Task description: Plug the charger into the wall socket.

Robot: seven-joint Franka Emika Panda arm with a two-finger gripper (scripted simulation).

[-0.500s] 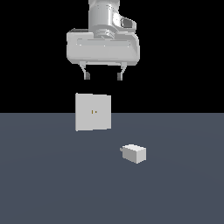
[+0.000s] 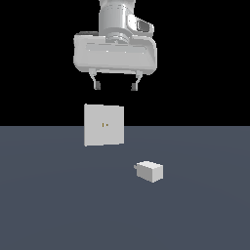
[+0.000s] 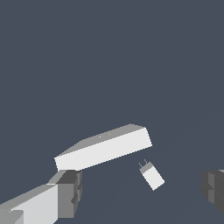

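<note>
Fig. legend, exterior view, near to far. Nearest: charger [image 2: 150,171], small white block lying loose on the dark grey floor [image 2: 49,210], toward the exterior view's right; prongs look to point toward the socket side, though too small in this view to be sure; wrist view shows two short prongs on one end of the charger [image 3: 152,175]. Behind it & to the exterior view's left: wall socket [image 2: 103,125], flat white square plate standing upright on the floor, two tiny yellowish slots at centre; charger sits near the plate but apart from it, nothing touching. Farthest/highest: gripper [image 2: 115,86], hanging well above both, roughly over the socket's top edge; jaws spread wide, nothing between them; fingers [image 3: 70,192] seen at the frame edges in the wrist view, w/ socket [image 3: 105,148] & charger between.

Progress (judged): essentially at the start; charger not grasped, not lifted, not aligned w/ slots; remaining: descend, grasp, orient prongs to slots, insert.

Surroundings: no other objects visible; floor bare around both items. Obstruction: none seen between gripper & charger; the socket plate itself stands close by, so a descent needs to keep off its top edge.
</note>
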